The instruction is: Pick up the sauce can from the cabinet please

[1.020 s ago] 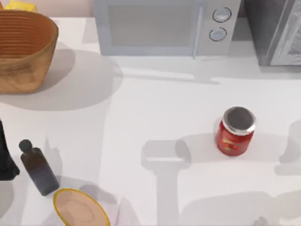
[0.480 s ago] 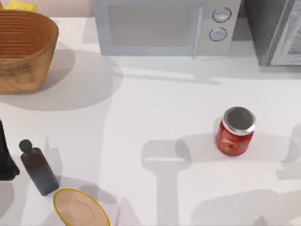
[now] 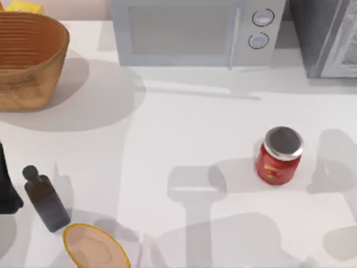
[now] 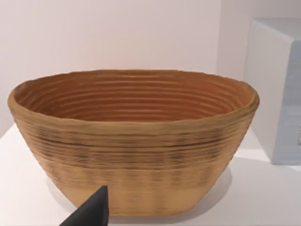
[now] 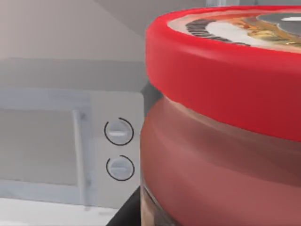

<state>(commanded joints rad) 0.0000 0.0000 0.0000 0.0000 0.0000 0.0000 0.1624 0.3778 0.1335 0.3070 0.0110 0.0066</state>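
Right wrist view: sauce can (image 5: 221,70) seen at very close range, red rim and printed emblem on top, reddish side below, microwave (image 5: 56,141) with its two dials behind. Judged step: carrying the can away from the cabinet (image 3: 326,39), which stands at the table's (image 3: 184,128) far right corner beside the microwave. Recommended: keep the grip closed on the can and keep it upright while carrying it, clear of the cabinet edge and the microwave. Not to be confused with red jar (image 3: 278,156), grey-lidded, standing towards the right edge of the table. Right gripper: holding the can; dark wedge (image 5: 126,214) beneath the can too partial to identify. Can's lower part cut off; it is held in the air, out of the cabinet. Cabinet itself cropped in the top view, interior not legible. Left gripper (image 4: 89,214) idle, facing the basket (image 4: 131,141) at the far left corner; barely a dark tip visible, state cannot be told. Dark bottle (image 3: 44,198) and bowl (image 3: 92,245) near the front left corner, well apart from the work.
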